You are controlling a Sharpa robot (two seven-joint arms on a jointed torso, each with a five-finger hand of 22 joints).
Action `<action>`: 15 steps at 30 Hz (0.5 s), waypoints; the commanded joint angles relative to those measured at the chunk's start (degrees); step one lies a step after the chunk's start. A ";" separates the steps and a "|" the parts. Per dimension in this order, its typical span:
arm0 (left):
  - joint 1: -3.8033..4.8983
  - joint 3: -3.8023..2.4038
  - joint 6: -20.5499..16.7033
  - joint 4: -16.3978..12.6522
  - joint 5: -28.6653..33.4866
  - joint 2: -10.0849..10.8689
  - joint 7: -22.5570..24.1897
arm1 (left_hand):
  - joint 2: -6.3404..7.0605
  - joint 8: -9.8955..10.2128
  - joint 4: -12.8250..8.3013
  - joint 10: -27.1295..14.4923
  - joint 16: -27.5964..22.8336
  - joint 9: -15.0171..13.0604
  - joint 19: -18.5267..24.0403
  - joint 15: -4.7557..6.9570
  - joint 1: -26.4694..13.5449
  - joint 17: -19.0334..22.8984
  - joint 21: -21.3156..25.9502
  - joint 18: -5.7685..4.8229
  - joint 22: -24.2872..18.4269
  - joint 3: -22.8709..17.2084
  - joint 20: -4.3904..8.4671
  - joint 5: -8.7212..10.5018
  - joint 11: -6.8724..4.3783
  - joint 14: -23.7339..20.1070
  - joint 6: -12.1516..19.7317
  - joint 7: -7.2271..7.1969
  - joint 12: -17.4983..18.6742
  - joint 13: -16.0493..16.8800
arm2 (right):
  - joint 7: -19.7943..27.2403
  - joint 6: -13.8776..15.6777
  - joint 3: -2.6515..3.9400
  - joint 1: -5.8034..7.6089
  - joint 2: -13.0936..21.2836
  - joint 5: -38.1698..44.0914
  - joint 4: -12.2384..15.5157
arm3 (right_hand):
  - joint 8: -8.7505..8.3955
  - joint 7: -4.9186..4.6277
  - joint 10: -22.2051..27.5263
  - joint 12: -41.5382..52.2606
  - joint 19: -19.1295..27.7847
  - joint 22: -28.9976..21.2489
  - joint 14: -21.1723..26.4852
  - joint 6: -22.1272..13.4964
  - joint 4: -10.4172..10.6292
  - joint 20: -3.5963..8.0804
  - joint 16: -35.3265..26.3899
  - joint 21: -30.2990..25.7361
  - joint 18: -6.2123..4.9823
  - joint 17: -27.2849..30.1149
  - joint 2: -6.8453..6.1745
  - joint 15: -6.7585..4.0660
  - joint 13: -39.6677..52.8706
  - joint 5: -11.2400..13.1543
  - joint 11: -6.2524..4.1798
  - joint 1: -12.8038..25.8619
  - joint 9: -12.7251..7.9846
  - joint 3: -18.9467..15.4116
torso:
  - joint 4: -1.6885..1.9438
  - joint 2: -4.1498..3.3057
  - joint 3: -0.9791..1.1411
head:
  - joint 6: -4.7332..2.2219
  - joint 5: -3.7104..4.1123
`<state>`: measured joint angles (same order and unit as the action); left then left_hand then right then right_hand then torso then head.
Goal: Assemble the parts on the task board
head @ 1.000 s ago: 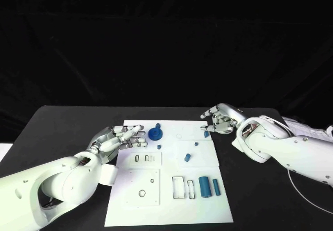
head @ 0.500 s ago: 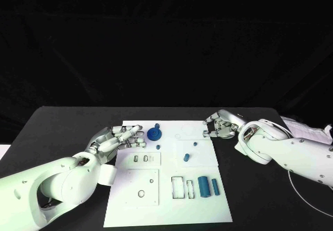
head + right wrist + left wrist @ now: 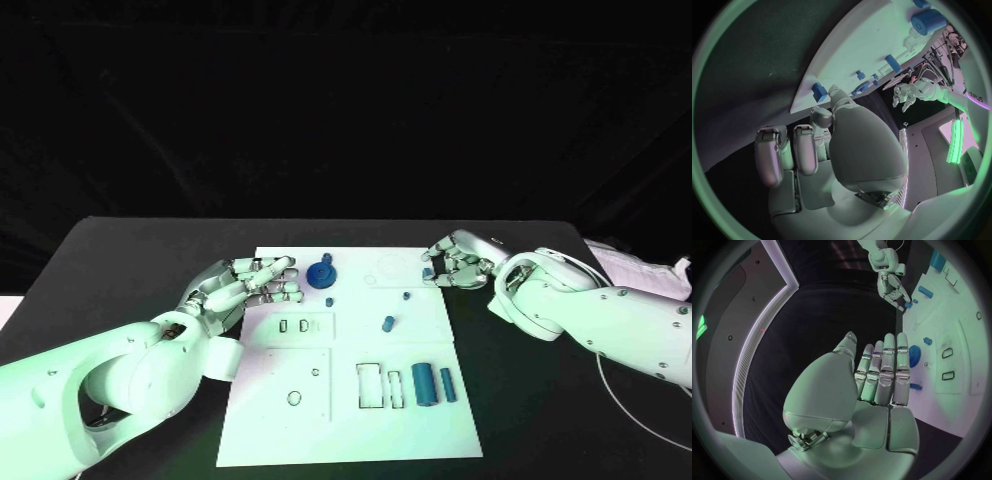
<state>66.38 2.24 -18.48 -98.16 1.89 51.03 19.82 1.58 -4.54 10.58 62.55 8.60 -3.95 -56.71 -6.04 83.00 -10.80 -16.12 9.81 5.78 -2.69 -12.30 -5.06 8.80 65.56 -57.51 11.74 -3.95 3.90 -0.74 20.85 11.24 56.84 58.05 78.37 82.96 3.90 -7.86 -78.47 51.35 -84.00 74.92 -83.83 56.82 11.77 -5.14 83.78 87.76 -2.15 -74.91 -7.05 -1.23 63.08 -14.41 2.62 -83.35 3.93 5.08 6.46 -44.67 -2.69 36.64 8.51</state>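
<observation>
Right hand (image 3: 456, 262) drops onto the board's (image 3: 346, 440) upper-right edge, curled over a small blue part (image 3: 430, 271), grip unclear; left hand (image 3: 248, 283) hovers, fingers straight, empty.

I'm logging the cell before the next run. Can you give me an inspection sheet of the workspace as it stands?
Surface: black table, bare around the board.
Job's things: white task board; blue gear, large blue cylinder, small blue parts lying on it.
Clutter: crumpled white item at the table's right edge.
Grippers: left robot hand open at the board's left edge; right robot hand at its far right corner, grip unclear.
Cables: thin white cable near the right arm.
Surroundings: dark backdrop.
</observation>
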 commanded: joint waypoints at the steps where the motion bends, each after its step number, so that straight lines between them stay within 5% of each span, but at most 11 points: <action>1: 0.02 -0.04 0.98 -0.06 0.14 -0.08 0.62 | -0.48 0.27 -0.25 -0.13 -0.25 0.03 -0.31 -0.14 0.00 -0.09 0.23 0.66 -0.05 0.02 -0.08 -0.29 0.21 0.21 -0.16 0.32 0.28 -0.07 | 0.94 -1.23 0.02 -0.09 0.03 0.91 -0.05 | 0.18 0.08 0.11 0.10 -2.18 9.80 -4.08 0.47 -0.35 0.27 -0.14 -0.02 0.84 -5.03 0.32 -0.32 0.04 0.20 -0.15 -0.45 0.07 0.06 | 0.02 0.03 -0.02 | 0.13 0.19; 15: 0.01 -0.04 0.97 0.03 0.14 -0.13 0.50 | -0.55 0.29 -0.29 -0.15 -0.29 0.02 -0.31 -0.14 0.04 -0.11 0.24 0.66 -0.07 -0.02 -0.09 -0.30 0.21 0.23 -0.17 0.34 0.27 -0.07 | 1.06 -2.04 0.02 -0.40 -0.37 0.91 -1.13 | 0.53 0.28 -0.02 0.19 -2.32 10.00 -4.14 1.79 -0.76 0.38 0.01 0.06 0.88 -5.30 0.96 -0.49 0.16 0.19 -0.37 -0.94 0.19 0.68 | 0.08 0.04 -0.04 | 0.24 0.57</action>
<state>66.37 2.24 -18.48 -98.04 1.89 51.00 19.79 1.58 -4.54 10.58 62.55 8.60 -3.95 -56.71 -6.04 83.00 -10.82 -16.12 9.81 5.78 -2.69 -12.30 -5.06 8.80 65.56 -57.51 11.74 -3.95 3.91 -0.32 20.00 11.25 56.52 57.81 78.58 81.94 4.18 -7.62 -78.46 51.34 -84.00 74.91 -84.04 58.31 11.20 -5.14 83.78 87.77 -2.15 -74.91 -6.50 -1.44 63.37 -14.41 2.63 -83.89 4.05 5.66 6.50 -44.60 -2.71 36.88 8.96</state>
